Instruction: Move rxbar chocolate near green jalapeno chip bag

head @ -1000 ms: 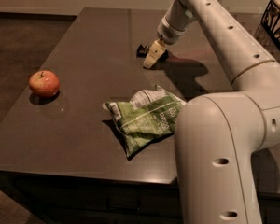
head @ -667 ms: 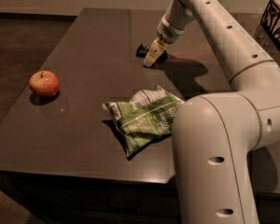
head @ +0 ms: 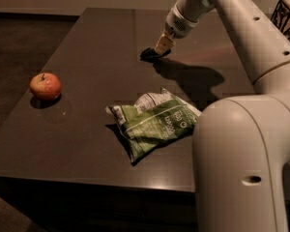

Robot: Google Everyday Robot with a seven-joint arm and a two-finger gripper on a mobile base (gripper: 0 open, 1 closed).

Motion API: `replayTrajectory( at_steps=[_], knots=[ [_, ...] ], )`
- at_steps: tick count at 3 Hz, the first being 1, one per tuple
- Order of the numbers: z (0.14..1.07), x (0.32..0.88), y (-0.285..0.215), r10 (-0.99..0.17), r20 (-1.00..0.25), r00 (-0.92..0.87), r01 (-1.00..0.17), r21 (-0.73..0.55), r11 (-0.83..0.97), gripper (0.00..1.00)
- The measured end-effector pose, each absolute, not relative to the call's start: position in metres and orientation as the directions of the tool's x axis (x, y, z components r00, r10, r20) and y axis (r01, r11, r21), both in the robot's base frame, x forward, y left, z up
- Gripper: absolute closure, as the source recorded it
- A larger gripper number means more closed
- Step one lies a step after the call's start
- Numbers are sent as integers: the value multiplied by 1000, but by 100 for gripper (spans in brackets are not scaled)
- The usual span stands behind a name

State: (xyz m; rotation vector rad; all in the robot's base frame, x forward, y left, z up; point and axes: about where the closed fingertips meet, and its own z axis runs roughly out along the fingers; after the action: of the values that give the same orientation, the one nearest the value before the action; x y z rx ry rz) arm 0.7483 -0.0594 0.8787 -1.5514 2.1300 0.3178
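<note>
The rxbar chocolate is a small black wrapper at the far middle of the dark table. My gripper reaches down from the upper right, and its pale tip is right at the bar's right end. I cannot tell whether it holds the bar. The green jalapeno chip bag lies crumpled near the table's front, well apart from the bar and nearer to the camera.
A red apple sits at the table's left side. My arm's large white body fills the lower right and hides that part of the table. A dark wire basket stands at the far right.
My gripper has shifted slightly up and to the right in the picture. The black bar, the bag and the apple stay where they were.
</note>
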Motion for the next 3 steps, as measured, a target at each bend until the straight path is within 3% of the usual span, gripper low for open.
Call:
replayTrajectory(
  at_steps=[2,3],
  knots=[
    [910,665,-66,-879,-477,-13,-985,-145,93,100],
    [913,620,-69,-885,-451,114,-988,-145,-53,82]
  ],
)
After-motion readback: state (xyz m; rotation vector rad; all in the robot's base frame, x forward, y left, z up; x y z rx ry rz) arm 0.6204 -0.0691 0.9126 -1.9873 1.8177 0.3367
